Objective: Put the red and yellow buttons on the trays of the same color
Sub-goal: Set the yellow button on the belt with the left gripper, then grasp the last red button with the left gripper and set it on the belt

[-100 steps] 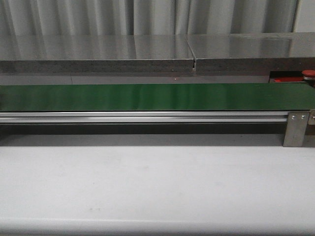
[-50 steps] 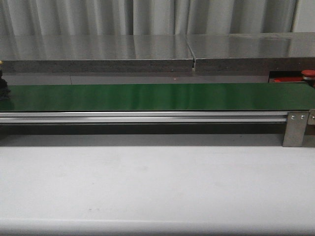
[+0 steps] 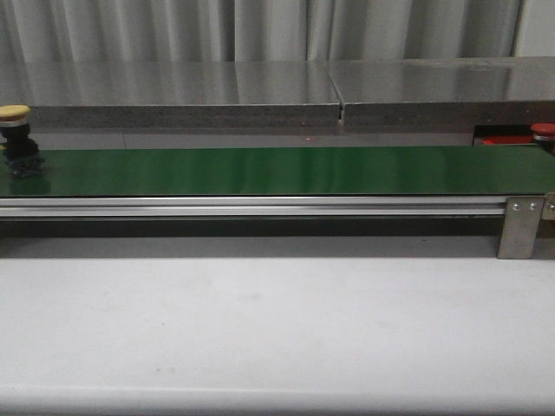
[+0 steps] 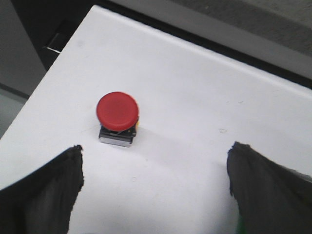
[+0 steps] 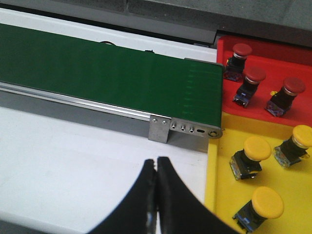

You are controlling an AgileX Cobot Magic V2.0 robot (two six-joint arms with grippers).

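Note:
A yellow button [image 3: 16, 113] on a black base rides at the far left end of the green belt [image 3: 277, 170]. In the left wrist view a red button [image 4: 117, 110] stands on the white table just beyond my left gripper [image 4: 155, 185], which is open and empty. My right gripper [image 5: 156, 163] is shut on nothing above the white table, beside the yellow tray [image 5: 224, 195]. That tray holds three yellow buttons [image 5: 257, 148]. The red tray [image 5: 278, 58] behind it holds three red buttons [image 5: 255, 74]. Neither gripper shows in the front view.
The belt [image 5: 97, 68] ends at a metal bracket [image 5: 161, 127] next to both trays. A grey shelf [image 3: 277, 91] runs behind the belt. A strip of the red tray [image 3: 503, 139] and one red button [image 3: 544, 130] show at the front view's right edge.
The yellow button has come into the front view at the belt's left end and moved a little to the right. The belt was bare before that.

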